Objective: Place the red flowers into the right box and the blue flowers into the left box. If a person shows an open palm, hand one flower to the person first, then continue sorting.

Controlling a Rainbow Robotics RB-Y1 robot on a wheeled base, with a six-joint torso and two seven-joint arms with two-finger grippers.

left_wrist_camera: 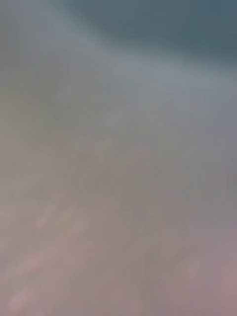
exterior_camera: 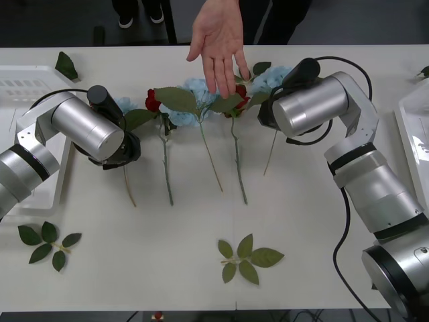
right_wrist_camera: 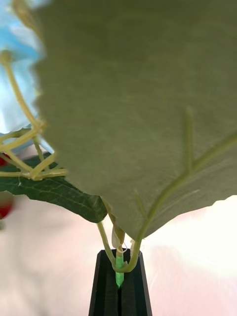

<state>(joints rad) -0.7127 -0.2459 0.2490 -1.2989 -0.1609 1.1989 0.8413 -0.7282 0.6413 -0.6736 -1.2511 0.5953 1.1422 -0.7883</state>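
Observation:
A person's open palm reaches over the table's far edge, above a row of flowers. In the row lie red flowers and blue flowers. My right gripper is shut on the thin green stem of the rightmost blue flower, just below its broad leaf, with pale blue petals beyond. My left arm's wrist hangs low over the stem of the leftmost blue flower. The left box is at the left edge and the right box at the right edge.
Bloomless leaf sprigs lie at the front left and front middle, and a single leaf at the back left. The front half of the white table holds little else. A black cable runs along my right arm.

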